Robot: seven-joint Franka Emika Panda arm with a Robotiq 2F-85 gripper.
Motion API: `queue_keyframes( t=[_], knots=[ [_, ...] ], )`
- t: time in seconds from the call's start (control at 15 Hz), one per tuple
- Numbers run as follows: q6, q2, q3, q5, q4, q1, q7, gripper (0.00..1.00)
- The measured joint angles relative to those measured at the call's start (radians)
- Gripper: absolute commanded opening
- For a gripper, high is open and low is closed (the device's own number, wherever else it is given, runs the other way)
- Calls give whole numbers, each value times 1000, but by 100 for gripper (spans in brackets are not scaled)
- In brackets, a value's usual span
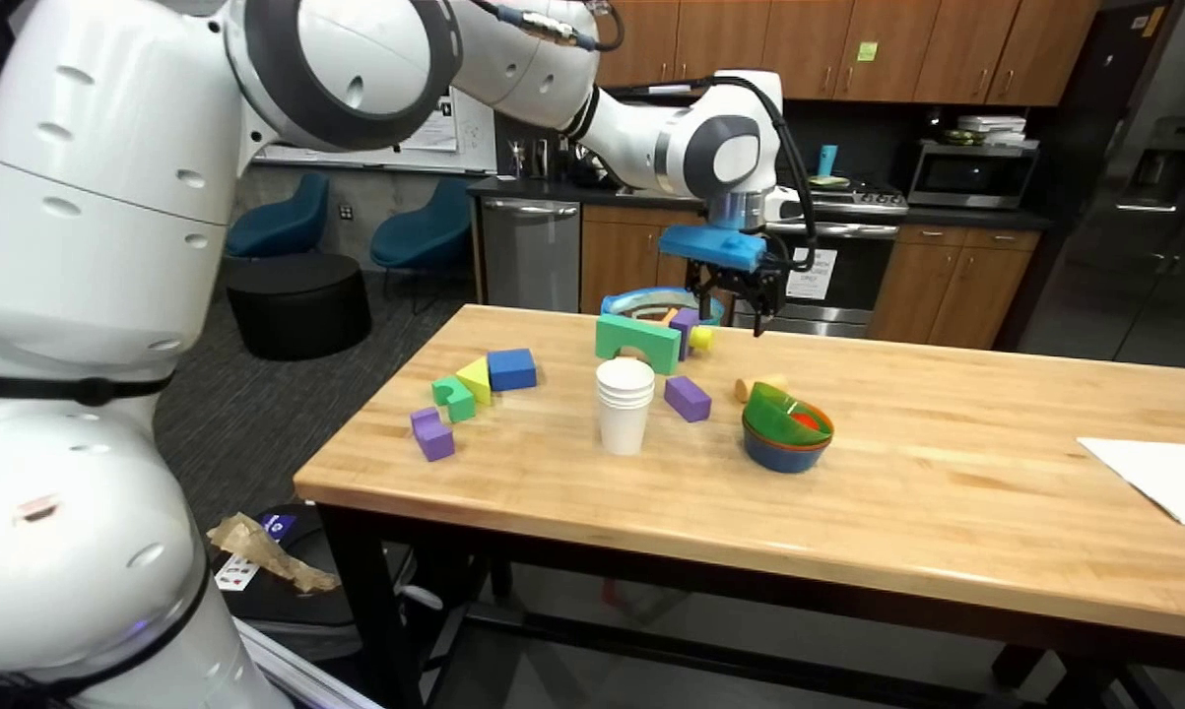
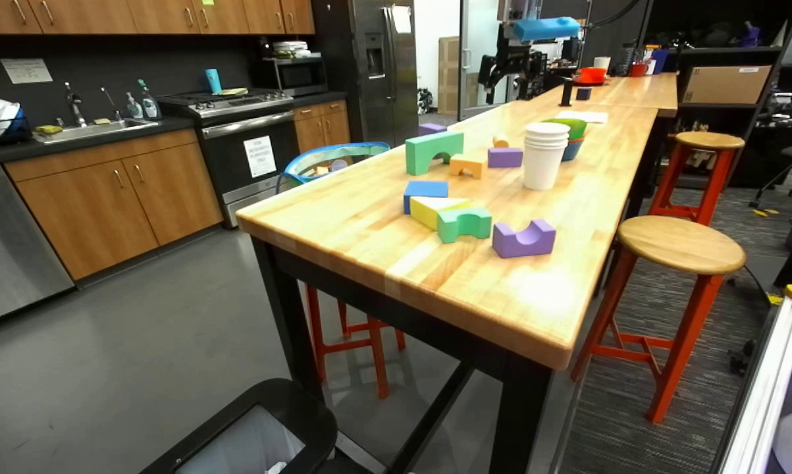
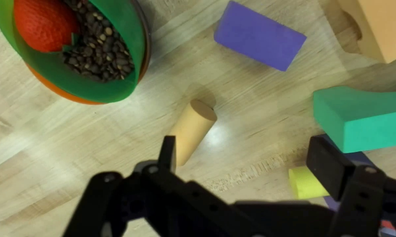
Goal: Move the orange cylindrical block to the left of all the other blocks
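The orange cylindrical block (image 3: pixel 195 126) lies on its side on the table, pale orange. It shows in both exterior views (image 1: pixel 746 388) (image 2: pixel 500 141), partly behind the bowls in one of them. My gripper (image 3: pixel 250 158) is open and empty above the table; one finger overlaps the cylinder's near end in the wrist view. In both exterior views the gripper (image 1: pixel 732 317) (image 2: pixel 509 76) hangs above the far part. Other blocks include a purple block (image 3: pixel 260 35), a green arch (image 3: pixel 365 115), a yellow-green cylinder (image 3: pixel 306 182), a blue block (image 1: pixel 511 369), a yellow triangle (image 1: pixel 476 380), a small green block (image 1: pixel 454 398) and a purple notched block (image 1: pixel 432 435).
Stacked bowls (image 1: pixel 787 456), the top one green, hold a strawberry (image 3: pixel 46 24) and stand beside the cylinder. White stacked cups (image 1: pixel 624 414) stand near the table's middle. An orange arch (image 2: pixel 468 166) stands by the green arch. White paper (image 1: pixel 1158 478) lies farther along the table (image 1: pixel 947 512).
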Motion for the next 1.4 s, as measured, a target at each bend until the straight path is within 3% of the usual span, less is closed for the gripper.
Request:
queue_keyframes(
  t=[0.67, 1.4],
  knots=[
    [-118, -276, 65, -36, -184, 143, 17, 100],
    [-122, -561, 96, -52, -466, 199, 55, 100]
  ],
)
